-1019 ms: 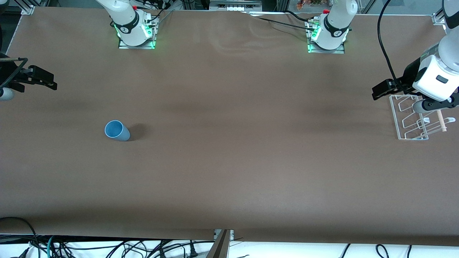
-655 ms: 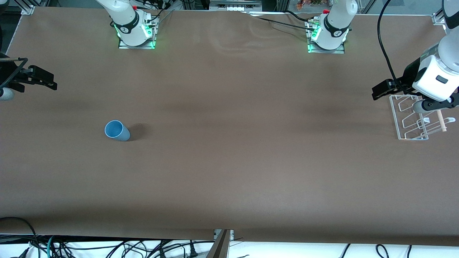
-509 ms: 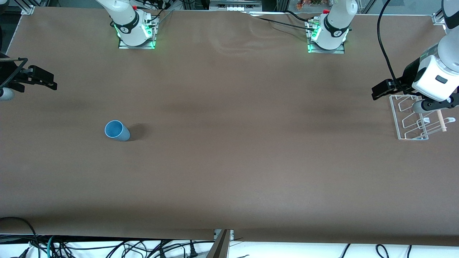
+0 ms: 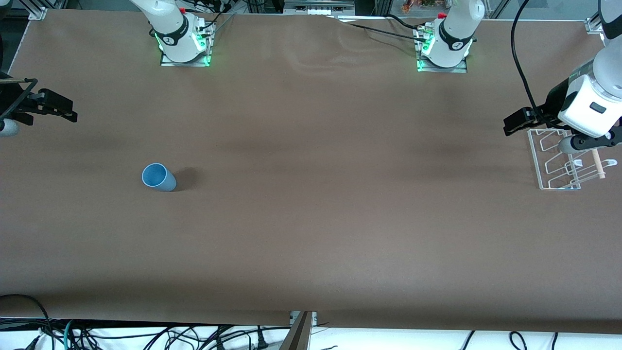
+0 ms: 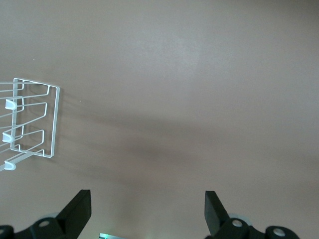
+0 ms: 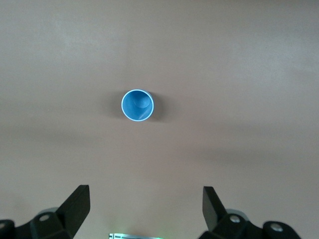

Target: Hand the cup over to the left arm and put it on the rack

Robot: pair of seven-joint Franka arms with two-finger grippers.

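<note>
The light-blue cup [image 4: 158,177] stands upright, mouth up, on the brown table toward the right arm's end. It also shows in the right wrist view [image 6: 137,105], apart from the fingers. My right gripper [image 4: 68,109] [image 6: 144,206] is open and empty, up over the table's edge at that end. The clear and white-wire rack [image 4: 559,163] with its pale dowel [image 4: 597,164] stands at the left arm's end and shows in the left wrist view [image 5: 35,119]. My left gripper [image 4: 512,124] [image 5: 147,209] is open and empty, over the table beside the rack.
The two arm bases [image 4: 184,46] [image 4: 444,48] stand along the table's edge farthest from the front camera. Loose cables [image 4: 146,335] lie below the table's near edge. A black cable [image 4: 517,58] hangs by the left arm.
</note>
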